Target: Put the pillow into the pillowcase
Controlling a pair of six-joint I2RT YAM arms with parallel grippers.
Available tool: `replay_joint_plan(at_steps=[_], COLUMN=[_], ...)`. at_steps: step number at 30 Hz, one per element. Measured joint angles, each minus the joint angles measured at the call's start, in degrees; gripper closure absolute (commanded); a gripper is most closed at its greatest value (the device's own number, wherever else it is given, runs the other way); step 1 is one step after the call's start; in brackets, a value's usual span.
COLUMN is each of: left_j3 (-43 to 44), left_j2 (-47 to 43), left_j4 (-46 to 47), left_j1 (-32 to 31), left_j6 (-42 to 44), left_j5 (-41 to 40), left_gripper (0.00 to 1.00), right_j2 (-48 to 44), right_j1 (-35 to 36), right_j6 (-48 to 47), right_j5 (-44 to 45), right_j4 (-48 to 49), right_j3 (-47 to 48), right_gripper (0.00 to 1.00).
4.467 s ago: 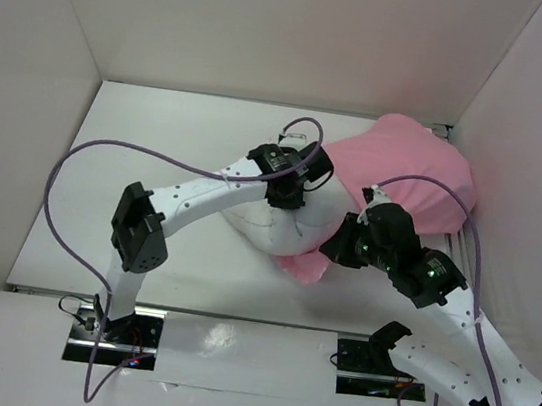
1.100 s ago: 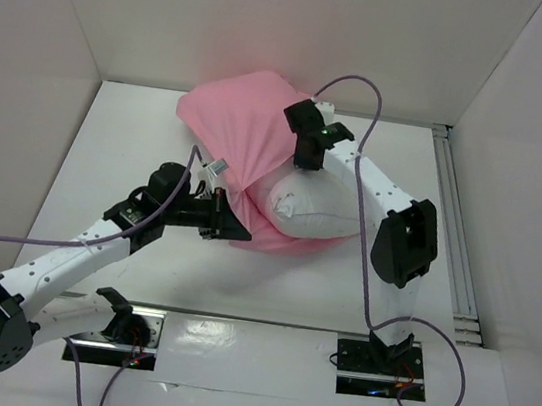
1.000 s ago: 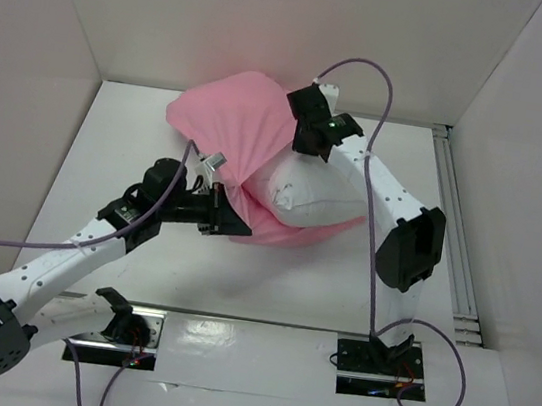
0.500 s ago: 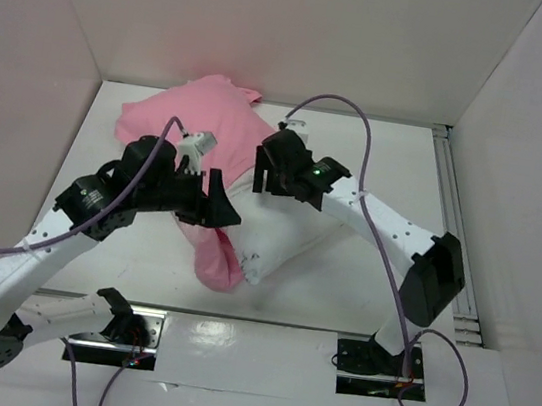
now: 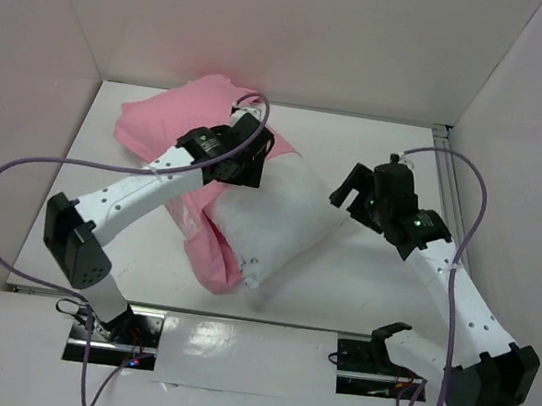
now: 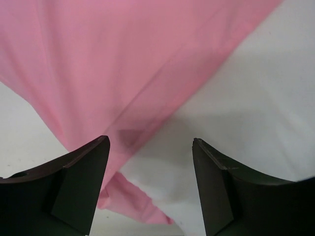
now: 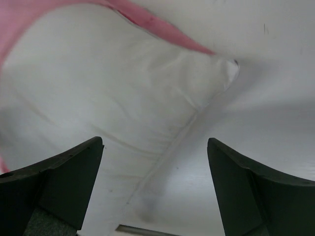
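Two relocated arms (image 5: 141, 193) (image 5: 452, 294); one pillow (image 5: 279, 219), one pillowcase (image 5: 165, 128)

No readable text, labels or numbers in any view
Small dark specks near the near corner of the white pillow (image 5: 289, 216) are too small to read as writing; the pink satin pillowcase (image 5: 165, 128) shows no legible lettering, brand mark or sign in the overhead or wrist views
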Motion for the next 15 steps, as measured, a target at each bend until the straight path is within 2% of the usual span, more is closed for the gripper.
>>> replay_joint_plan(at_steps=[6,10,14,15], left_j3=[8.3,13.4,16.4,16.7], left_j2=[8.7,14.5,19.8,20.3], left_j4=[-1.4,-3.2,-5.0,-5.1], left_j1=[-1.3,-1.3,-1.3,-1.3], left_j6=[0.2,1.3,1.5,1.5], left_j5=[-11.5,-16.5,-19.1,-19.4], left_gripper=[0.22,0.29,0.42,0.53], right_j2=[-0.8,-1.8,-1.7,-1.5], right_j1=[-4.1,-4.2,-4.2,-4.2], right_j6=[5.0,8.9,11.7,12.2], right_j5=[-13.3,-20.4,-24.8,-25.6], right_j4=[2.9,8.1,13.8,15.2], right_j3=[-14.9,-20.3,-21.9,-22.1], right_gripper=[0.04,0.03,0.03,0.03])
